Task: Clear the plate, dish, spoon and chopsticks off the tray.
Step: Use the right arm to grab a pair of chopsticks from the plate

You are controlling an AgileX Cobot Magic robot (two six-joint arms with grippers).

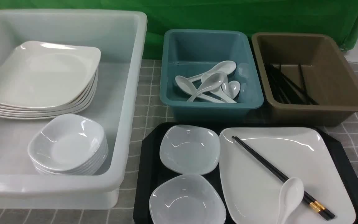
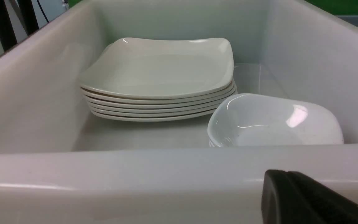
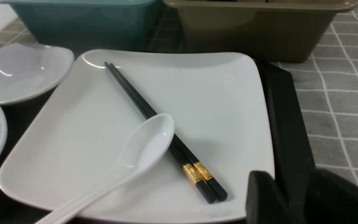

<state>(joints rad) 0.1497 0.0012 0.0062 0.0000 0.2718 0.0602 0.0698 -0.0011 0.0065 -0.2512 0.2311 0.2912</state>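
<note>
Two long thin black gold-banded chopsticks (image 1: 259,158) are laid diagonally across the large glossy white rounded-square plate (image 1: 306,161) on the big black plastic tray (image 1: 149,174), overlapped by the short white soup spoon (image 1: 291,191). The right gripper (image 3: 291,189) is seen spread and empty beside the plate; the left gripper (image 2: 278,183) is pressed together.

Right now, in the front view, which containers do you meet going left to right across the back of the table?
White tub → teal bin → brown tub.
</note>
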